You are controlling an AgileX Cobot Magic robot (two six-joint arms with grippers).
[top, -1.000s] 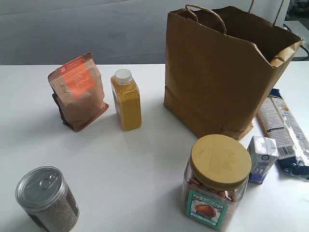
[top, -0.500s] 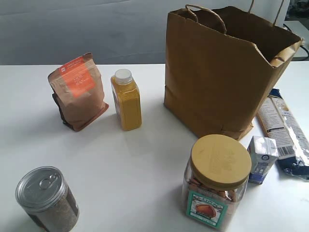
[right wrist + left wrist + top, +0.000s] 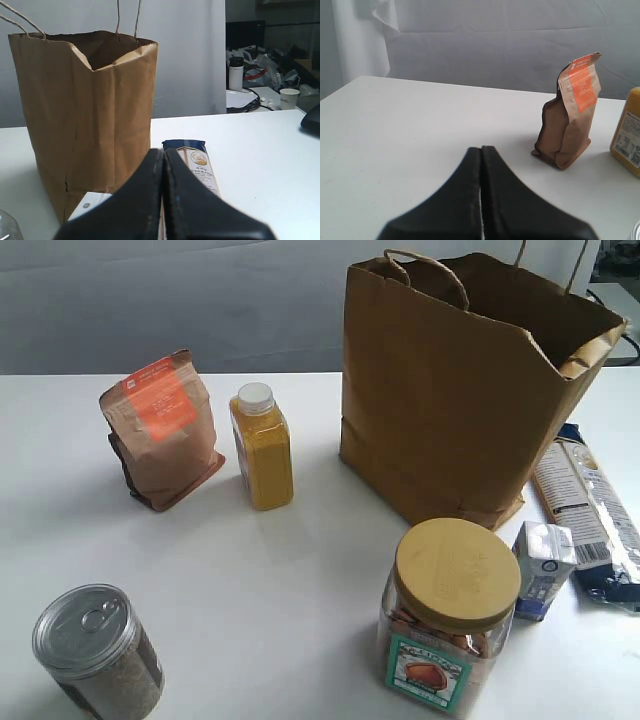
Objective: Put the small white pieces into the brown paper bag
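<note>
The left hand (image 3: 481,149) and right hand (image 3: 163,151) are pressed together (apparently empty); the brown paper bag (image 3: 440,410) stands open on the surface (image 3: 300,560).

The left gripper (image 3: 481,148) holds its two black fingers (image 3: 462,180) pressed flat together, the tips meeting in a single seam with nothing between them, above the worktop (image 3: 395,125). The right gripper (image 3: 163,150) is posed alike, its fingers (image 3: 145,185) closed tight and empty, also above the worktop.
</note>
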